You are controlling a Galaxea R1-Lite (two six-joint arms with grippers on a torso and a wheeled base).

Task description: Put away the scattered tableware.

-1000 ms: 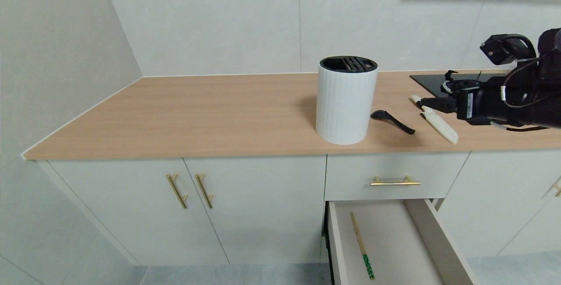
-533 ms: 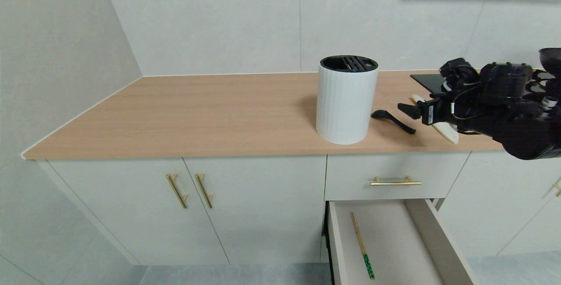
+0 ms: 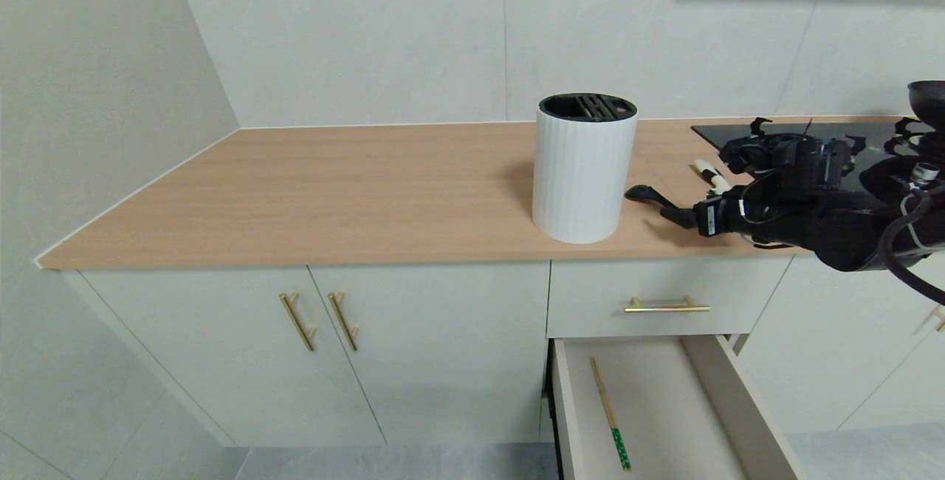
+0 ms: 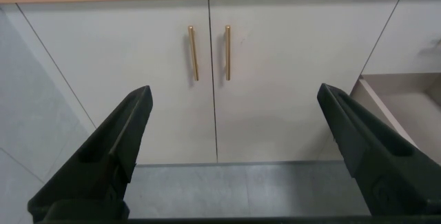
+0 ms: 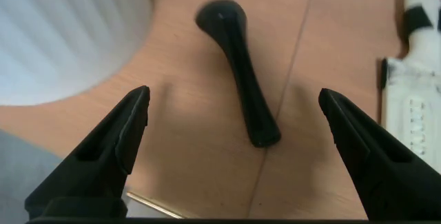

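Hovering at the black spoon's [image 5: 238, 72] handle end, I am holding my right gripper [image 3: 683, 218] with its fingers spread wide. The spoon is lying on the counter [image 3: 369, 199] at 3 o'clock from the white holder [image 3: 583, 170], with the white knife [image 3: 710, 175] at its 2 o'clock. My left gripper [image 4: 234, 100] is hanging with its fingers apart, facing the cabinet doors [image 4: 289, 79]

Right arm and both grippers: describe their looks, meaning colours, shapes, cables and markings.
The right arm is matte black and bulky, with black cables looping over its wrist and a small white label near the gripper. The right gripper has two flat black fingers tapering to blunt tips. The left gripper looks the same, with no markings visible.
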